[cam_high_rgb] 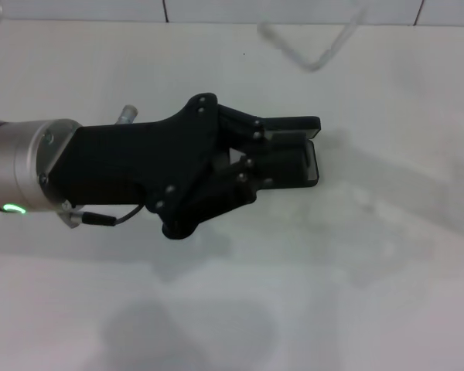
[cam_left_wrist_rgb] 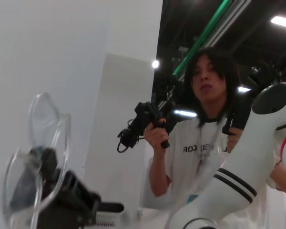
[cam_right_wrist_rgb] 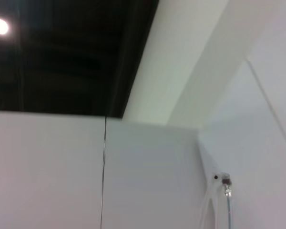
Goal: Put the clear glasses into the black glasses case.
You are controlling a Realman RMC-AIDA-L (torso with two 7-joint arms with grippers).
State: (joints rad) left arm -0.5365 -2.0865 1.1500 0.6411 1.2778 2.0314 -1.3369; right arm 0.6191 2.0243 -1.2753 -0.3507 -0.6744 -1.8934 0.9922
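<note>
The black glasses case lies on the white table, near its middle in the head view. My left gripper reaches in from the left and is held high above the case. No finger touches the case, and the gripper looks nearly shut. The clear glasses show as a faint outline towards the far edge of the table, apart from the case. Their lenses fill the near side of the left wrist view. One clear temple hinge shows in the right wrist view. My right gripper is out of sight.
A tiled wall runs behind the table's far edge. In the left wrist view a person stands holding black controllers, and a white robot arm crosses in front of them.
</note>
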